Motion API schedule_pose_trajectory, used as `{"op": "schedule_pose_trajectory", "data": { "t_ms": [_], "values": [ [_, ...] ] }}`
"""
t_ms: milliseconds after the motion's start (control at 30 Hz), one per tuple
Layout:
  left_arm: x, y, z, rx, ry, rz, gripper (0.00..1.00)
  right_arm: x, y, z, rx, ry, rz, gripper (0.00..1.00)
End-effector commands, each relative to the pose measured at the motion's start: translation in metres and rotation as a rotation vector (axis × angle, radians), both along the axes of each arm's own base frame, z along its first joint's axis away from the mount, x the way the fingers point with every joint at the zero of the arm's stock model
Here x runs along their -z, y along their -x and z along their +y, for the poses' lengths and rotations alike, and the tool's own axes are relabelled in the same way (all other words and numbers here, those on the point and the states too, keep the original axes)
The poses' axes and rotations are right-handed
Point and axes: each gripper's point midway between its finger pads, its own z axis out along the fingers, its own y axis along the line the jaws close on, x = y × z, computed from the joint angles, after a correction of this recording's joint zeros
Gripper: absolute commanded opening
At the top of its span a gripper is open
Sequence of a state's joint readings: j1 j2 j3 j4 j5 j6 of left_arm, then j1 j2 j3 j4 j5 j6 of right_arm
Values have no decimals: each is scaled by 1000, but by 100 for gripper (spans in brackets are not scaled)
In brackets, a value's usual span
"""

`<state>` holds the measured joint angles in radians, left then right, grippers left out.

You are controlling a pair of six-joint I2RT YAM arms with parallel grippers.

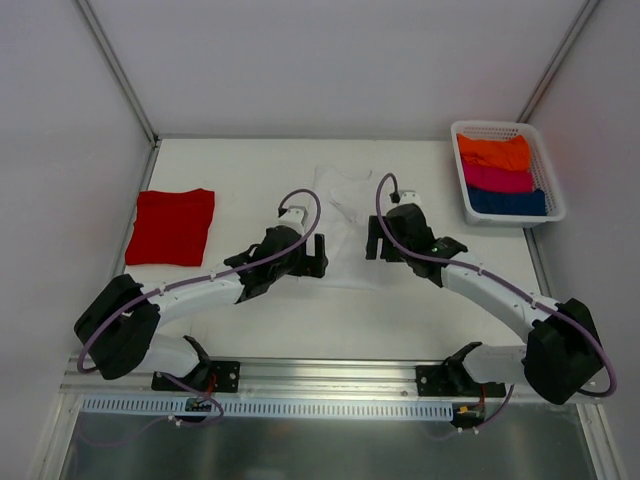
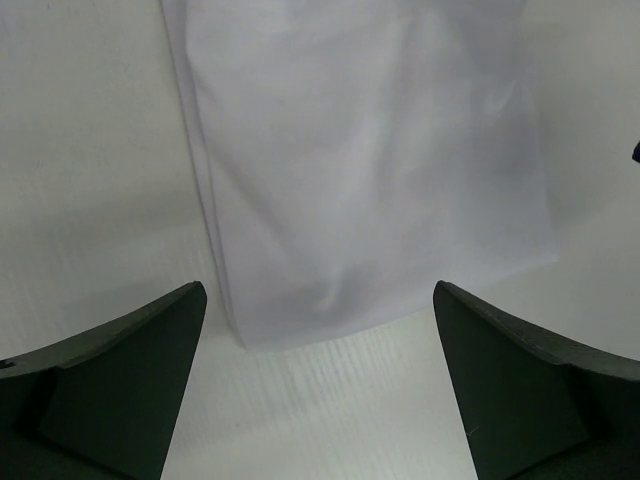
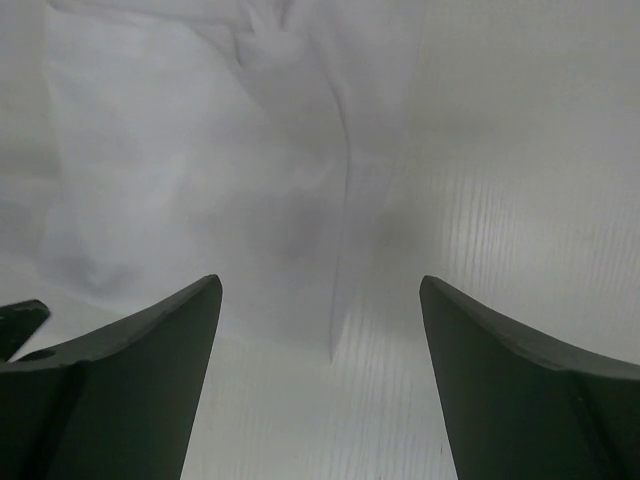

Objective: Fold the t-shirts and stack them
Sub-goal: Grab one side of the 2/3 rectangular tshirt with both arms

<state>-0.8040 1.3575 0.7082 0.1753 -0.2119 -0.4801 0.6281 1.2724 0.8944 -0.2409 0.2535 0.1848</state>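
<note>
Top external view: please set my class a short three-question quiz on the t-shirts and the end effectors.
1. True or false: the red t-shirt is folded.
2. The white t-shirt lies: A on the red t-shirt; B flat, near the left end effector and right end effector; C crumpled in a ball.
3. Fill in: both end effectors' jaws stand ____.
Key: 1 true; 2 B; 3 open.

The white shirt [image 1: 345, 215] hardly stands out from the table [image 1: 240, 165]. The left tool [image 1: 318, 254] and right tool [image 1: 372, 243] cover its side edges. In both wrist views it runs off the top.
</note>
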Motion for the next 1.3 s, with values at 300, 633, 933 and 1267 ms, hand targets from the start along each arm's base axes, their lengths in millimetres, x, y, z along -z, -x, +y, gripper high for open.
{"op": "schedule_pose_trajectory", "data": {
  "t_ms": [300, 633, 933, 1267],
  "values": [
    [27, 26, 26, -4, 1, 23, 99, 49, 51, -3, 70, -125, 61, 85],
    [40, 53, 13, 158, 266, 18, 99, 63, 75, -20, 144, -151, 60, 85],
    [58, 41, 12, 157, 249, 14, 99, 81, 84, -14, 164, -147, 82, 86],
    [67, 34, 15, 135, 250, 35, 99, 97, 82, 22, 125, -120, 107, 86]
  ]
}}
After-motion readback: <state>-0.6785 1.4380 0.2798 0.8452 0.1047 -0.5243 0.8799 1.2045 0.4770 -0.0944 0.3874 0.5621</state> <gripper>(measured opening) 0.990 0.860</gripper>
